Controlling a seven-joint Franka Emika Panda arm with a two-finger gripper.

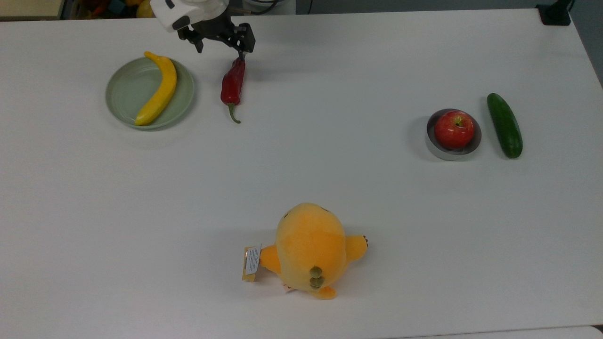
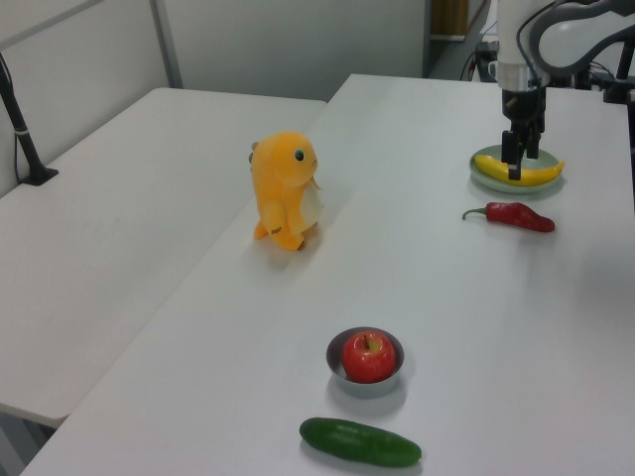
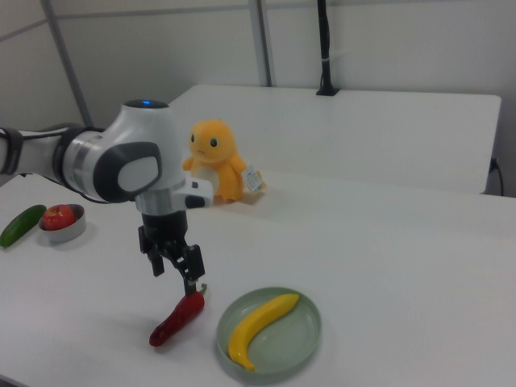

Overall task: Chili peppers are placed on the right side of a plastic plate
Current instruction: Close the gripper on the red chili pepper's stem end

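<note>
My black two-finger gripper hangs with its fingers spread wide and nothing between them, above the far end of the dark red, wrinkled chili pepper. In the top view one fingertip overlaps the pepper's tapered tip; that fingertip is still well above the pepper.

The pepper lies flat on the white table, its thin green stem curling toward the top view's near side. It is just beside the round pale sage-green plastic plate, on the top view's right of it, with a strip of bare table between them. A yellow banana lies diagonally across the plate.

Far off toward the top view's right, a red apple sits in a small grey metal bowl, with a dark green cucumber just beside it. An orange plush toy stands at the near middle of the table.
</note>
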